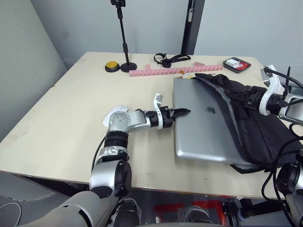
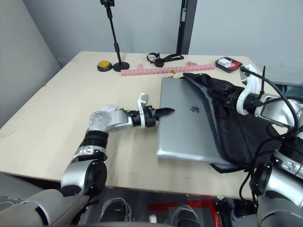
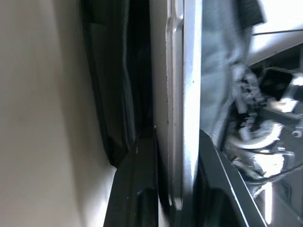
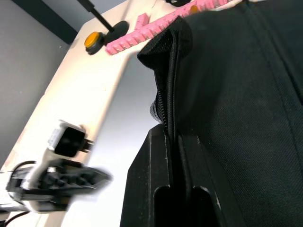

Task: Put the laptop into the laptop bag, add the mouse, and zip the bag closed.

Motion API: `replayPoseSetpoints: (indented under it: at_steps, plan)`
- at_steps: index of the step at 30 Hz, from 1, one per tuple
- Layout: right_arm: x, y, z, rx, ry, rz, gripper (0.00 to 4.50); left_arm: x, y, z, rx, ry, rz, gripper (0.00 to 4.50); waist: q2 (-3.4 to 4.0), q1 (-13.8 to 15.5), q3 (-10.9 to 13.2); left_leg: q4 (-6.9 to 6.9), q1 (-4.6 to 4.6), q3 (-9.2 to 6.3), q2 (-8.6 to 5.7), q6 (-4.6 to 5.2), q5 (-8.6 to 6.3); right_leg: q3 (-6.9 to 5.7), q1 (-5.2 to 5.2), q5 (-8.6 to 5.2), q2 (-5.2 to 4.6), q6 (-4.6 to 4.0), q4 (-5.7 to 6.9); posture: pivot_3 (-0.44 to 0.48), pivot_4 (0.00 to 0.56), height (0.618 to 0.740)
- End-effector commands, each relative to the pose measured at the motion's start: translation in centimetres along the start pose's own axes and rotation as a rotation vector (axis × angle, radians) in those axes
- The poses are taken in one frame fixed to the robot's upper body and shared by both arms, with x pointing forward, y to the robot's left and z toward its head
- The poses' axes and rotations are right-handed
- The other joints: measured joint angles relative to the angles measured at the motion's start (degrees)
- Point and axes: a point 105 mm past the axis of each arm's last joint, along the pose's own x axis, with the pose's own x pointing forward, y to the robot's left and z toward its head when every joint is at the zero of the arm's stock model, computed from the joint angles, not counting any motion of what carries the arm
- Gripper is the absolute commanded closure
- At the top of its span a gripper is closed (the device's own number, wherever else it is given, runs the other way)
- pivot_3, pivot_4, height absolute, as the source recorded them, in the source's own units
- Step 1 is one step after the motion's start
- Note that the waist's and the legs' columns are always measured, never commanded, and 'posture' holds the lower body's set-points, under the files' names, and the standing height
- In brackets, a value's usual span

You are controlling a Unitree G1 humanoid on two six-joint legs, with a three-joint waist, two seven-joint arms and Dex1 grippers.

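Laptop [image 1: 203,120]: left edge held up off the table [image 1: 71,113], its right part sitting inside the open laptop bag [image 1: 262,130]. Left gripper [image 1: 182,112]: jaws clamping the laptop's left edge. Right gripper [image 1: 239,94]: jaws pinching the bag's zippered upper flap, holding it raised.

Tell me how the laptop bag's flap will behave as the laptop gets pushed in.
Probably floppy: the laptop bag is black fabric, and its flap drapes in folds where the right gripper pinches it. The laptop, clamped by the left gripper, looks rigid, so the flap may sag onto it if released.
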Motion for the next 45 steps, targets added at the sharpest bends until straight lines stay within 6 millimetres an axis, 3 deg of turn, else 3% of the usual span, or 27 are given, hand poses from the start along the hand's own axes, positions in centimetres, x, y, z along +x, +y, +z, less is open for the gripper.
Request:
replayPoseSetpoints:
  at_steps: [1, 6, 14, 22, 30, 39, 45]
  plan:
    - [-0.7, 0.8, 0.8, -0.017, -0.038, 0.028, 4.48, 1.8, -4.2, 1.5, 0.085, -0.051, -0.148, 4.17, 0.00, 0.0, 0.0, 0.00, 0.00, 0.00, 0.00, -0.02, 0.01, 0.01, 0.00, 0.01, 0.00, 0.00, 0.00, 0.000, 0.150, 0.739]
    - [-0.3, 1.0, 0.7, -0.017, -0.036, 0.029, 4.48, 4.1, -3.5, 1.9, 0.112, -0.111, -0.084, 4.17, 0.00, 0.2, 0.0, 0.00, -0.02, -0.02, -0.15, -0.11, 0.00, 0.01, 0.00, 0.02, -0.16, 0.00, 0.00, 0.000, 0.150, 0.739]
    - [0.4, 1.5, 0.6, 0.009, -0.049, 0.044, 4.48, 7.6, -3.7, 0.6, 0.132, -0.107, -0.047, 4.17, 0.02, 0.2, 0.0, -0.03, -0.07, -0.02, -0.28, -0.04, 0.03, 0.00, 0.00, 0.28, -0.28, 0.45, -0.02, 0.000, 0.150, 0.739]
    - [0.4, 2.1, 0.5, 0.035, -0.066, 0.053, 4.48, 10.1, -4.8, -2.0, 0.108, -0.026, -0.070, 4.17, 0.02, 0.1, 0.0, -0.02, -0.30, -0.08, -0.75, 0.21, 0.09, -0.04, -0.03, 0.22, -0.74, 0.37, -0.17, 0.000, 0.150, 0.739]
    - [0.4, 3.1, 0.4, 0.072, -0.067, 0.064, 4.48, 11.3, -5.5, -3.1, 0.089, 0.008, -0.085, 4.17, 0.02, 0.2, 0.0, 0.07, -0.48, -0.13, -0.89, 0.45, 0.13, -0.08, -0.03, 0.35, -0.89, 0.59, -0.32, 0.000, 0.150, 0.739]
    - [1.4, 3.4, -1.0, 0.179, -0.067, 0.079, 4.48, 11.4, -6.1, -2.8, 0.081, -0.009, -0.111, 4.17, 0.01, 0.0, 0.0, 0.08, -0.59, -0.17, -0.90, 0.47, 0.12, -0.13, -0.06, 0.36, -0.90, 0.60, -0.35, 0.000, 0.150, 0.739]
    - [2.2, 4.2, -0.2, 0.241, -0.112, 0.119, 4.48, 11.6, -7.0, -2.7, 0.071, -0.011, -0.144, 4.17, 0.01, -0.2, 0.0, 0.15, -0.78, -0.21, -0.91, 0.49, 0.12, -0.16, -0.18, 0.36, -0.91, 0.60, -0.35, 0.000, 0.150, 0.739]
